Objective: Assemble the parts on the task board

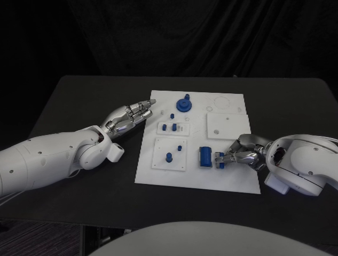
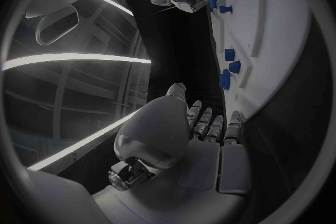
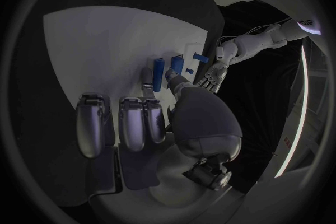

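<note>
Black curtain hangs behind a matte black counter [image 1: 76, 106] on which the flat white rectangular task board [image 1: 230, 176] lies at the centre. No maker's label on the board can be read; in the left wrist view pale lettering on the white arm at the rim is too cut off to make out. At the board's 12 o'clock end stands a round blue gear-like part with a peg [image 1: 184, 104]; small blue pegs [image 1: 169, 127] sit toward its 9 o'clock side, and another blue peg [image 1: 169, 157] stands lower down. The left hand [image 1: 128, 118] hovers just off the board's 10 o'clock edge, fingers [image 2: 210, 126] straight, close together and holding nothing. The right hand [image 1: 242, 154] sits at the board's 4 o'clock edge, pinching a small blue part [image 1: 220, 160] beside an upright blue block [image 1: 205, 156].
</note>
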Controlling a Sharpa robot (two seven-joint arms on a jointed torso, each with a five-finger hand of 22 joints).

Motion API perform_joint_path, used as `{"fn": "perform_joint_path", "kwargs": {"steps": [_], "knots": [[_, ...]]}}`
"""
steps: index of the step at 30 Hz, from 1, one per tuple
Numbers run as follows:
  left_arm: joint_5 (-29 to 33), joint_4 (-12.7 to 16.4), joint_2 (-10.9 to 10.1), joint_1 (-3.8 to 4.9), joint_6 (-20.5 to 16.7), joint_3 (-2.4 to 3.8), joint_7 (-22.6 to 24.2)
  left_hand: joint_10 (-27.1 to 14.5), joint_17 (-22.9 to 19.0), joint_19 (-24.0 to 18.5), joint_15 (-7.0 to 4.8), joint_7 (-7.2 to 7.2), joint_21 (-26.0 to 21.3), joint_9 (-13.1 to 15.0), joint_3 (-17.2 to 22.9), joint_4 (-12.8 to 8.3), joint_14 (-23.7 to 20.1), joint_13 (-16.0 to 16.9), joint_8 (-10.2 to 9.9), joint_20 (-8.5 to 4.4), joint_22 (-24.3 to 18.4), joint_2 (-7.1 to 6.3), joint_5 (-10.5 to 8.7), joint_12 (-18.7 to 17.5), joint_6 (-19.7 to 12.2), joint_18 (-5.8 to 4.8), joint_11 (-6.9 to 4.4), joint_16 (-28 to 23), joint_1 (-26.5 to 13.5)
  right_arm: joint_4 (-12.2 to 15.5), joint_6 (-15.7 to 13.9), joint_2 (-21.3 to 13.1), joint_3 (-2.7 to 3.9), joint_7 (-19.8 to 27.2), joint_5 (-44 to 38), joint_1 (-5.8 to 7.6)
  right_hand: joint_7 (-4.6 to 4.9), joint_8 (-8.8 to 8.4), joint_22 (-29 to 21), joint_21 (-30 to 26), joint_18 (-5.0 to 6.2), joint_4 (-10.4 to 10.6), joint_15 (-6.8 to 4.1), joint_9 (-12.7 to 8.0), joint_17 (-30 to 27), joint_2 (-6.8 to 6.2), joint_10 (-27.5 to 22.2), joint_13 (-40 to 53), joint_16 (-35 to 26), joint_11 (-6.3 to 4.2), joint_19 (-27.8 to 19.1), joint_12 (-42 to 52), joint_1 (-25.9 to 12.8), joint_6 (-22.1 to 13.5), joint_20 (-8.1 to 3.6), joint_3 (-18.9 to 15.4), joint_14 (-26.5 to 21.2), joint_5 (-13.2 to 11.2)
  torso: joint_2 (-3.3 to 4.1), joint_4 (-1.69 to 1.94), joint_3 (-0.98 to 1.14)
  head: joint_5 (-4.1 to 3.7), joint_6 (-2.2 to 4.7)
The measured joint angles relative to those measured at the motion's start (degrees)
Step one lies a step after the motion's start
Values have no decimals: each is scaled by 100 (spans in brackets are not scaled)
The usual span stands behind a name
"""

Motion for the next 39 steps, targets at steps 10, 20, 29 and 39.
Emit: {"fn": "perform_joint_path", "kwargs": {"steps": [10, 20, 29, 39], "knots": [[0, -7, 12, 0, 7, 0, 0, 0, -2, 0, 0, 20, 0, 0, 39, -39, 0, 0, 0, 0, -5, -8, 50, 0, 20, 0, 0, 0, 52, -17, 24, 1, 0, 29, -75, 0, -13, 153, 0, -35, 0, 321, 0, 50, 0, -126, 0, 0, -23, 0, 20, 0, -343, -95, 20, -321, 0, 0, -4, 1, 0, 5, 0], [0, -15, 10, -2, 10, 0, 0, 0, -4, 0, 0, 32, 0, 0, 51, -50, 0, 0, 0, 0, -5, -8, 73, 0, 8, 0, 0, 0, 52, -5, 7, -17, 0, 116, -125, 0, -55, 421, -1, -35, 0, 492, 0, 177, 0, -144, 0, 0, -23, -1, 20, 0, -381, -89, 20, -492, 0, 0, -8, 3, -1, 12, 0], [0, -30, 17, -8, 14, 0, 0, 0, -4, 0, 0, 40, 0, 0, 55, -55, 0, 0, 0, 0, -4, -7, 73, 0, 0, 0, 0, 0, 52, 23, -87, -55, 0, 222, -141, -1, -232, 1482, 0, -35, -1, 641, -45, 1007, 0, 14, 10, 4, -23, -137, -1, 0, -218, -244, -21, -738, 3, 0, -8, 3, -2, 16, 0], [0, -38, 18, -19, 19, 0, 0, 0, -3, 0, 0, 40, 0, 0, 55, -55, 0, 0, 0, 0, -9, -30, 96, 0, 0, 0, 0, 0, 75, 60, -220, -109, 0, 322, -147, -1, -276, 2005, 4, -35, 0, 680, -85, 1466, 0, 75, 10, 4, -23, -179, 7, 0, -99, -420, -38, -809, 3, 0, -3, 0, -2, 24, 0]]}}
